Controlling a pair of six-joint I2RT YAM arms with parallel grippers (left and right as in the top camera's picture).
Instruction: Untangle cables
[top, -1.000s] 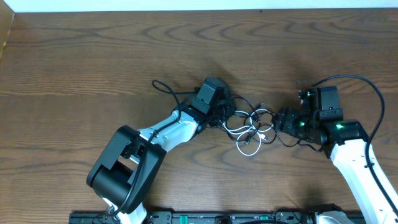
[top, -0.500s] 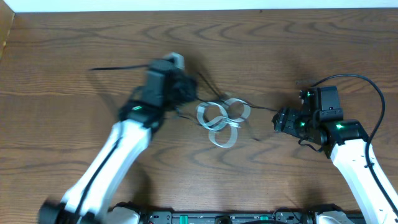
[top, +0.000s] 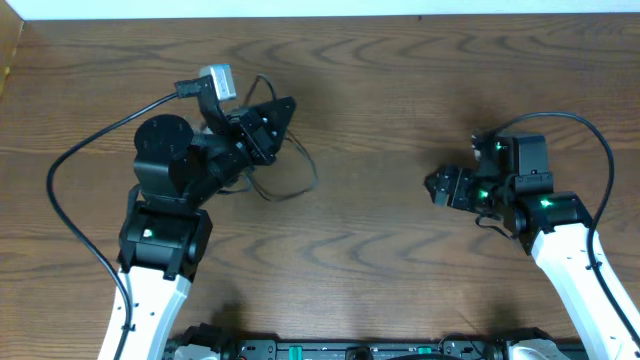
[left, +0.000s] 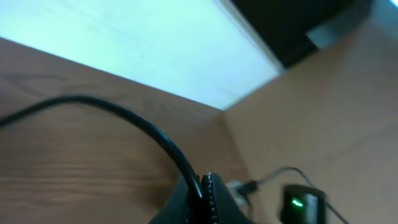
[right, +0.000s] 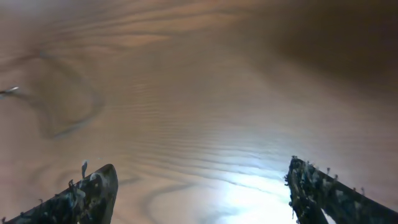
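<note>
My left gripper (top: 268, 122) is lifted above the table's left half and is shut on a thin black cable (top: 312, 178), which hangs from it in a loose loop. In the left wrist view the jaws (left: 202, 188) pinch that black cable (left: 124, 115), and a small plug end (left: 239, 185) shows just past them. No white cable shows in the overhead view. My right gripper (top: 440, 186) sits low at the right, well apart from the cable. In the right wrist view its jaws (right: 200, 165) are open, with only bare wood between them.
The table (top: 380, 90) is dark wood with a white edge along the back. Thick black robot wires arc over the left arm (top: 70, 160) and the right arm (top: 590, 140). The arm bases stand at the front edge.
My left arm has swung up and to the left, carrying the cables off the middle of the table. The white loops no longer show. The cord that reached my right gripper is gone.
</note>
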